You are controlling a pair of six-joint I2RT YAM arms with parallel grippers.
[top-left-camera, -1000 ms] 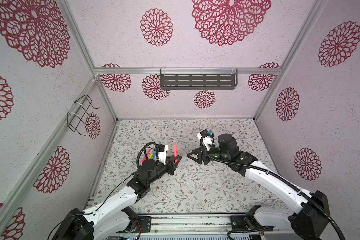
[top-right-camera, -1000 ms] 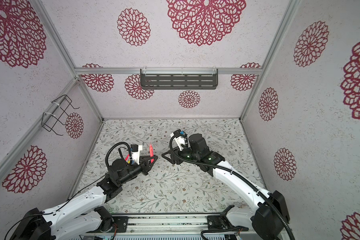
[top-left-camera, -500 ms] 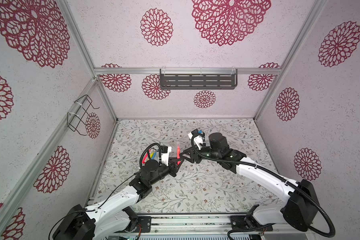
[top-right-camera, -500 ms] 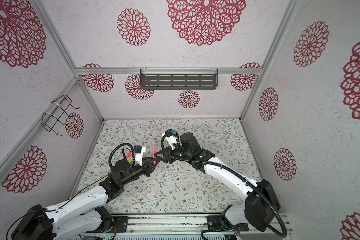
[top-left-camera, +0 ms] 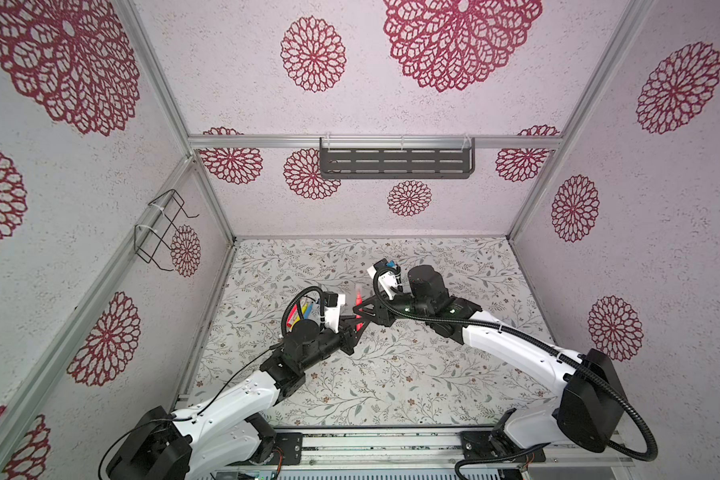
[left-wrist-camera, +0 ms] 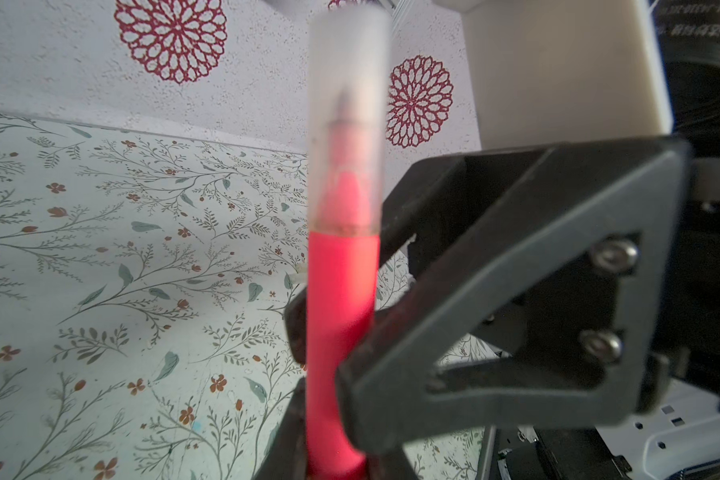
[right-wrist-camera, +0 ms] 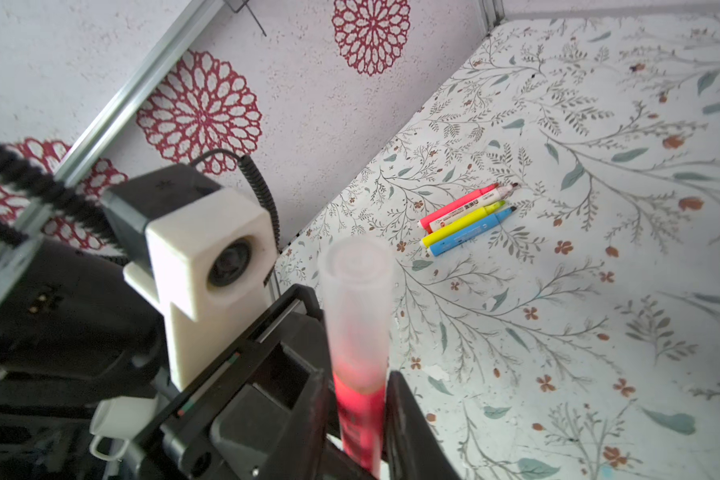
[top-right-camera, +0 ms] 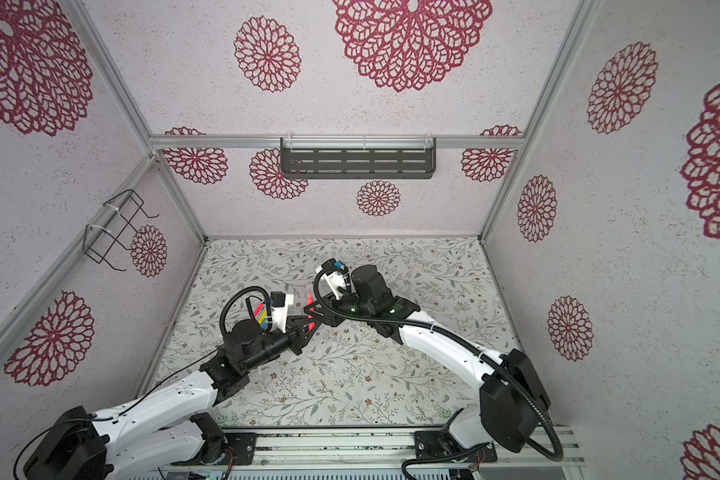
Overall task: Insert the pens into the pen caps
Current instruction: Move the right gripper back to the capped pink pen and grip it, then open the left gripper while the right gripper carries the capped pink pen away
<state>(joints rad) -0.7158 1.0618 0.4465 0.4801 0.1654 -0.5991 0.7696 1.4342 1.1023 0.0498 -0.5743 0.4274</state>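
Red pen (left-wrist-camera: 339,316) stands upright in mid-air over the counter (right-wrist-camera: 599,291) centre. A pale translucent cap (left-wrist-camera: 348,124) looks seated over its tip, so we count one pen done. Left tool (top-left-camera: 353,326) clamps the pen's base; right tool (right-wrist-camera: 358,388) pinches the barrel just under the cap. Four other pens (right-wrist-camera: 466,216) lie side by side, touching, at 9 o'clock of the held one. We cannot tell if they are capped, and we see no loose caps. Counter has a leafy floral print. Walls (top-left-camera: 391,104) carry red medallions, with a dark slotted shelf (top-left-camera: 395,162) at 12 o'clock and a wire rack (top-left-camera: 163,228) at 10.
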